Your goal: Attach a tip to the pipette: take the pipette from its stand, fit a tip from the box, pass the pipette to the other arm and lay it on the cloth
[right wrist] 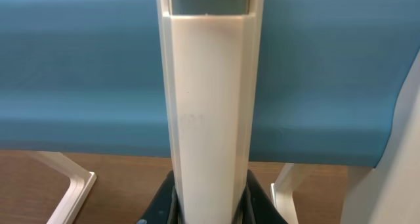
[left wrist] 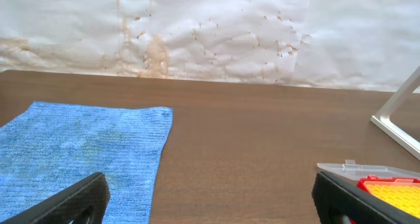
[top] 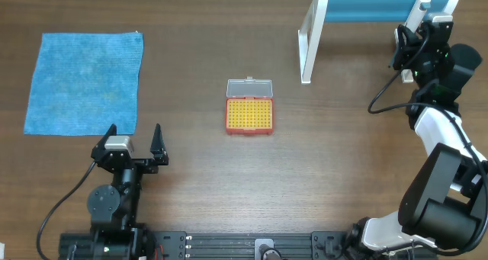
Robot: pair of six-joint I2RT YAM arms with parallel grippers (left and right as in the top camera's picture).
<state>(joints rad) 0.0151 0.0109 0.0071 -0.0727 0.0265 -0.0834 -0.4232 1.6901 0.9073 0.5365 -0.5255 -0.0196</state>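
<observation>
Upper right of the top view: stand (top: 358,7), a blue bar on white legs, set on the brown table (top: 343,176).
Pipette (right wrist: 210,106): white body lying across the front of the stand's blue bar, at the bar's right end, on the stand.
Right jaws: closed on the pipette, one finger pressed to each side of its body.
Left jaws: spread wide, holding nothing, at the lower left of the top view, just below the cloth's lower right corner.
Cloth (top: 84,83): blue, lying flat at the upper left.
Tip box (top: 249,115): at the centre of the table, clear lid open, yellow tips in an orange tray, well apart from both arms.
</observation>
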